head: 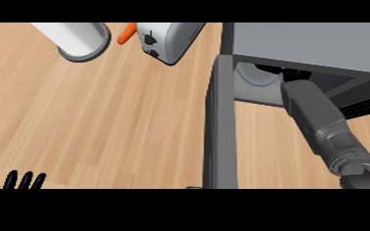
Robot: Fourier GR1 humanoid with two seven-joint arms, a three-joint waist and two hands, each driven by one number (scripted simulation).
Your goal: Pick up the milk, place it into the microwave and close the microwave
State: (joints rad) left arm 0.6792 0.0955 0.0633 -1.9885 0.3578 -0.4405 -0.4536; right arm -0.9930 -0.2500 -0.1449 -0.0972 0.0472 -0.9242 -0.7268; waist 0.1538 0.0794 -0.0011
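Underneath everything runs the wooden counter [108,117], pale planks spreading away to the left of the right forearm [321,122] and up past the left hand [23,180]. Next in bulk is the grey microwave [303,41], its body lying beyond the right forearm at the upper right, with its door [220,127] swung open and seen edge-on as a long dark bar just to the left of that forearm. The forearm, grey and angled, reaches up from the lower right into the microwave's open cavity, and the right hand itself is hidden inside, so I cannot tell how its fingers stand or whether they hold anything. A pale curved shape [259,76] shows in the cavity beside the forearm's far end; whether it is the turntable or the milk I cannot tell, and the milk does not show plainly anywhere. Well away from both hands, at the far edge, a white toaster [168,40] lies tilted, with a white cylinder on a grey base [78,40] to its left and a small orange carrot [126,33] between them. Only the left hand's black fingertips show, straight and upright, resting at the lower left edge. No brand, label or writing can be read on anything.
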